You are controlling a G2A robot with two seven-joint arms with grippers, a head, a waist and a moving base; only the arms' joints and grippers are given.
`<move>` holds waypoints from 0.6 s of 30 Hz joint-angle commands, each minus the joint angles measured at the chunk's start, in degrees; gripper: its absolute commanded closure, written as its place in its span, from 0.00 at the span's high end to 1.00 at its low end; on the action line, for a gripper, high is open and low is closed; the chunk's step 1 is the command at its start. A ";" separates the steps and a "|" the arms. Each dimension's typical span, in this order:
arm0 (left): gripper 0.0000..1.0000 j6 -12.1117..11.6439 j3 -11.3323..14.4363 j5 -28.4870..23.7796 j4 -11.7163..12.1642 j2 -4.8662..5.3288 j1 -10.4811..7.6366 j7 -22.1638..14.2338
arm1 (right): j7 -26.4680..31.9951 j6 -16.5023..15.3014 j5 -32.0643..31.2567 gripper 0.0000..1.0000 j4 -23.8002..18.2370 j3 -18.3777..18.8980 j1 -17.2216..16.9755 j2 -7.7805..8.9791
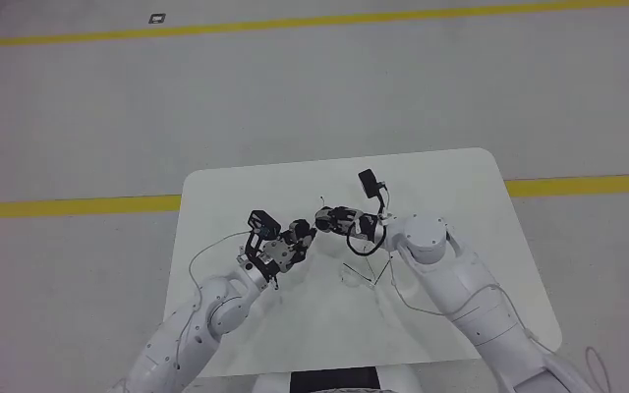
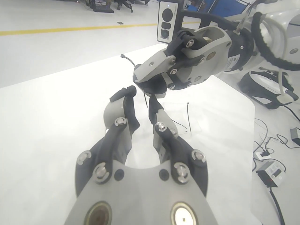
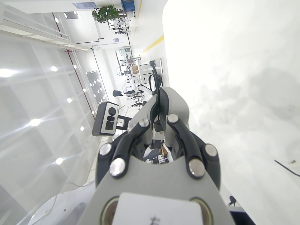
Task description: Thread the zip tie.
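Note:
My right gripper (image 2: 140,80) (image 3: 159,94) is shut on a thin black zip tie (image 2: 128,59) above the middle of the white table (image 1: 442,187). The tie's head end sticks out above the fingers, curving up in the right wrist view as a black strip (image 3: 154,71). Its pointed tail (image 2: 144,97) hangs down below them. My left gripper (image 2: 141,97) (image 1: 298,238) is open just beneath, and the tail hangs between its two black fingertips (image 2: 130,92). In the top view the right gripper (image 1: 322,222) meets the left one tip to tip.
Spare black zip ties (image 2: 188,115) (image 1: 359,275) lie on a clear sheet on the table near the right arm; one of them (image 3: 286,167) shows in the right wrist view. Cables and small boxes (image 2: 271,172) lie on the floor beyond the table's edge.

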 commanded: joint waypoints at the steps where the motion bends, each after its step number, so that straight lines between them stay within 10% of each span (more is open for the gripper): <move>1: 0.14 0.02 0.05 -0.14 0.10 -0.06 -0.04 0.06 | 0.07 -0.12 0.16 0.00 -0.07 -0.07 -0.02 0.02; 18: 0.02 -0.27 0.49 -1.25 0.59 -0.52 -0.58 -0.22 | 0.14 -0.38 0.44 0.00 -0.50 -0.56 0.02 0.25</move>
